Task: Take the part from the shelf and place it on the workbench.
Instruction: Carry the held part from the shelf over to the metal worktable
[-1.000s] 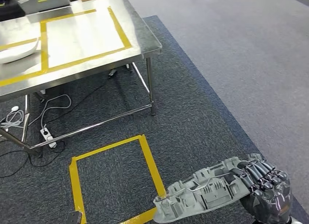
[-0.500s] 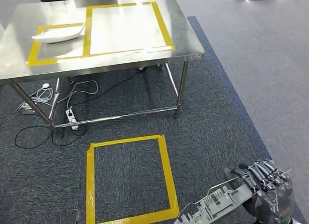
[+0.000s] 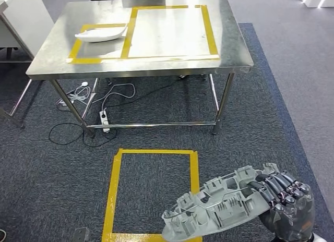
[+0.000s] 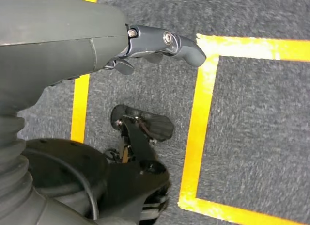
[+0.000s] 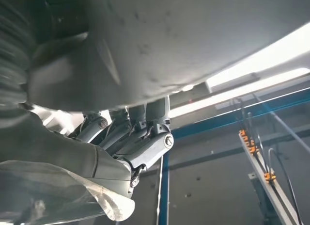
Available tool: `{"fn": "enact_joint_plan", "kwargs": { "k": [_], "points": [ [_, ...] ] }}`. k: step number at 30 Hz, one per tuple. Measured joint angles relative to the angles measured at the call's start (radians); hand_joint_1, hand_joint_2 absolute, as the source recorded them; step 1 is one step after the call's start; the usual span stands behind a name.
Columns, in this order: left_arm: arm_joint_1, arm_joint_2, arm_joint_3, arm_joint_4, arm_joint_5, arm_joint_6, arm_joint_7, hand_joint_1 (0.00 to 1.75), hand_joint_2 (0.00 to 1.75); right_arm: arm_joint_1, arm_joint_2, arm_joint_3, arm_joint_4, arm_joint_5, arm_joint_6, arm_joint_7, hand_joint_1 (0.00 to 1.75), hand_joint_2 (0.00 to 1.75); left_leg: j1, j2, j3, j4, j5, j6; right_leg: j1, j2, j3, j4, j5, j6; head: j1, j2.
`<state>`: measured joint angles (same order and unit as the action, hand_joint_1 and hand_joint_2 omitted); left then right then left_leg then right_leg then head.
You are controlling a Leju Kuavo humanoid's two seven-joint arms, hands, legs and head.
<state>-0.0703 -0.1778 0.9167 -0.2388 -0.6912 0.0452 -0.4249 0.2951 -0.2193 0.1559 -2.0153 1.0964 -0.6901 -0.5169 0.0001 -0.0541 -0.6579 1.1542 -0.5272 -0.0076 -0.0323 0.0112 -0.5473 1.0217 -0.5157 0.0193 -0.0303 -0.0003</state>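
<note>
My right hand [image 3: 289,210] has its fingers wrapped around one end of the long grey part [image 3: 212,208], low over the floor, well short of the surface [image 3: 232,54]; it looks stiff, light, and tippy.
</note>
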Motion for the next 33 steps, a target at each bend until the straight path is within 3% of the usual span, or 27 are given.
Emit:
{"fn": "enact_joint_plan", "kwargs": {
  "k": [2,3,4,6,7,9,13,15,17,18,19,20,21,22,24,28,30,33],
  "points": [
    [-0.003,0.0,0.0,0.0,-0.002,0.0,0.0,0.0,1.75,0.001,0.0,0.002,0.002,-0.026,0.0,0.002,1.75,1.75,0.004,0.036,-0.06,0.121,-0.048,-0.006,0.003,-0.022,0.003,0.0,-0.004,-0.005,-0.002,0.0],
    [-0.003,0.0,0.0,0.0,-0.003,0.0,0.0,0.0,1.75,0.001,-0.001,0.003,0.002,-0.04,0.0,0.002,1.75,1.75,0.006,0.04,-0.073,0.147,-0.049,-0.006,0.004,-0.03,0.004,0.0,-0.006,-0.005,-0.002,0.0],
    [-0.002,0.0,0.0,0.0,-0.004,0.0,0.0,0.0,1.75,0.0,-0.001,0.004,0.002,-0.051,0.0,0.002,1.75,1.75,0.006,0.042,-0.069,0.138,-0.031,-0.005,0.004,-0.036,0.006,0.0,-0.009,-0.005,-0.003,0.0],
    [0.0,0.0,0.0,0.0,-0.005,0.0,0.0,0.0,1.75,-0.002,-0.001,0.005,0.002,-0.063,0.0,0.001,1.75,1.75,0.004,0.044,-0.013,0.027,0.036,0.006,0.005,-0.042,0.014,0.0,-0.015,-0.003,-0.003,0.0],
    [0.0,0.002,0.0,0.0,-0.005,0.001,0.0,0.0,1.75,-0.004,-0.001,0.006,0.002,-0.065,0.0,0.001,1.75,1.75,0.0,0.048,0.019,-0.036,0.056,0.015,0.006,-0.044,0.017,-0.001,-0.019,0.001,-0.002,0.0],
    [-0.003,0.004,0.0,0.0,-0.006,0.002,0.0,0.0,1.75,-0.005,-0.001,0.008,0.002,-0.067,0.0,-0.001,1.75,1.75,-0.008,0.057,0.055,-0.108,0.062,0.032,0.006,-0.047,0.023,-0.003,-0.023,0.014,-0.002,0.0],
    [0.001,0.005,0.0,0.0,-0.006,0.004,0.0,0.0,1.75,-0.008,-0.001,0.013,0.004,-0.065,0.0,-0.002,1.75,1.75,-0.007,0.052,0.08,-0.133,0.05,0.05,0.002,-0.041,0.023,0.024,-0.026,0.041,0.0,0.0],
    [0.0,0.004,0.0,0.0,-0.006,0.004,0.001,0.0,1.75,-0.009,-0.002,0.015,0.004,-0.064,0.0,-0.002,1.75,1.75,-0.005,0.05,0.094,-0.137,0.046,0.057,0.002,-0.025,-0.026,0.111,-0.069,0.045,0.007,0.0],
    [-0.001,0.003,0.0,0.0,-0.006,0.004,0.001,0.0,1.75,-0.006,-0.002,0.017,0.004,-0.064,0.0,-0.003,1.75,1.75,-0.007,0.047,0.099,-0.136,0.037,0.063,0.003,-0.016,-0.107,0.23,-0.113,0.047,0.01,0.0],
    [0.001,0.002,0.0,0.0,-0.006,0.003,0.001,0.0,1.75,-0.004,-0.002,0.018,0.005,-0.063,0.0,-0.003,1.75,1.75,-0.009,0.046,0.104,-0.136,0.032,0.064,0.003,-0.015,-0.137,0.263,-0.115,0.048,0.01,0.0],
    [0.002,0.002,0.0,0.0,-0.006,0.003,0.002,0.0,1.75,-0.002,-0.002,0.019,0.006,-0.062,0.0,-0.002,1.75,1.75,-0.01,0.044,0.112,-0.136,0.025,0.063,0.004,-0.014,-0.149,0.259,-0.095,0.048,0.01,0.0],
    [0.003,0.001,0.0,0.0,-0.006,0.003,0.003,0.0,1.75,0.0,-0.002,0.019,0.006,-0.06,0.0,-0.002,1.75,1.75,-0.01,0.042,0.124,-0.136,0.018,0.062,0.004,-0.014,-0.141,0.218,-0.055,0.047,0.01,0.0],
    [0.004,0.0,0.0,0.0,-0.006,0.003,0.005,0.0,1.75,0.001,-0.002,0.02,0.007,-0.058,0.0,-0.001,1.75,1.75,-0.01,0.04,0.137,-0.136,0.009,0.06,0.004,-0.014,-0.12,0.154,-0.007,0.046,0.01,0.0],
    [0.003,0.0,0.0,0.0,-0.006,0.003,0.006,0.0,1.75,0.001,-0.003,0.021,0.008,-0.056,0.0,0.0,1.75,1.75,-0.01,0.039,0.149,-0.135,0.0,0.056,0.005,-0.014,-0.099,0.096,0.023,0.043,0.01,0.0],
    [0.002,0.0,0.0,0.0,-0.006,0.003,0.007,0.0,1.75,0.002,-0.004,0.024,0.009,-0.055,0.0,0.002,1.75,1.75,-0.011,0.037,0.16,-0.136,-0.016,0.045,0.01,-0.014,-0.069,0.024,0.033,0.031,0.011,0.0],
    [0.001,0.0,0.0,0.0,-0.007,0.004,0.008,0.0,1.75,0.006,-0.006,0.026,0.009,-0.054,0.0,0.004,1.75,1.75,-0.011,0.038,0.165,-0.101,-0.024,0.022,0.009,-0.015,-0.035,0.007,0.02,0.003,0.009,0.0],
    [-0.002,0.0,0.0,0.0,-0.007,0.004,0.008,0.0,1.75,0.005,-0.006,0.027,0.009,-0.053,0.0,0.005,1.75,1.75,-0.007,0.04,0.116,-0.008,-0.039,0.011,0.005,-0.018,-0.011,0.001,0.009,-0.005,0.005,0.0],
    [0.001,0.0,0.0,0.0,-0.007,0.004,0.008,0.0,1.75,0.005,-0.006,0.028,0.01,-0.052,0.0,0.008,1.75,1.75,0.002,0.041,-0.005,0.145,-0.109,0.0,0.003,-0.019,0.02,0.0,-0.02,-0.007,0.002,0.0]
  ]
}}
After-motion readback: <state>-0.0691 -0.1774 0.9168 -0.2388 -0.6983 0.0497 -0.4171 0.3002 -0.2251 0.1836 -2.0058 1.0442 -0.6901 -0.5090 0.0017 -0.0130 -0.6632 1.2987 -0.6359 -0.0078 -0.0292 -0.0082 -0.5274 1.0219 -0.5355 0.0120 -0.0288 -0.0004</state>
